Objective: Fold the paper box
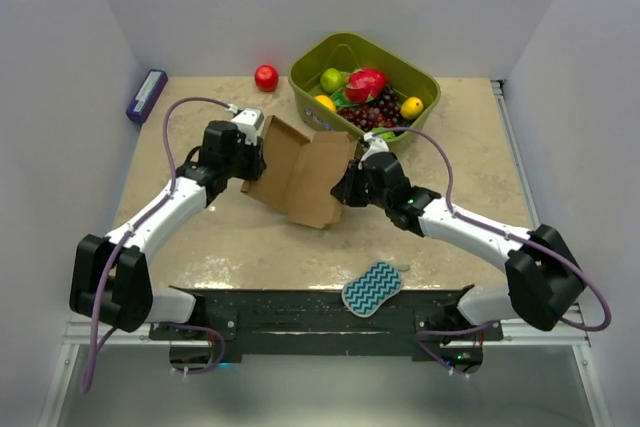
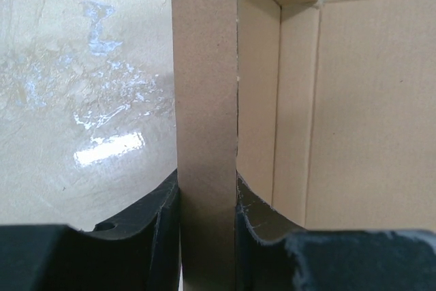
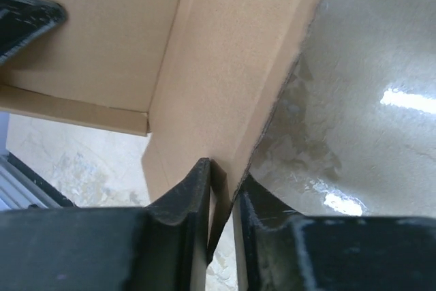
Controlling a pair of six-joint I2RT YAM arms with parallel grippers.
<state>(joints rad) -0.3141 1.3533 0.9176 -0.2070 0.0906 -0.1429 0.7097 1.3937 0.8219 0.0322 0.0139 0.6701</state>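
Mid-fold: the plain brown thin-cardboard paper box (image 1: pixel 303 175) stands half-open mid-table, between both arms. The left gripper (image 2: pixel 206 199) pinches one side panel and the right gripper (image 3: pixel 221 185) the opposite edge. Next, prob. swing the panels inward w/o creasing wrongly. The top view shows the whole blank; the wrist cams show the pinches close up.

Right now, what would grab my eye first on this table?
The paper box at mid-table, half-opened and gripped from both sides: the left claw pinches one panel edge, the right claw the opposite side. Behind it sits a green basket of bright fruit, and a teal zigzag sponge lies at the near edge.
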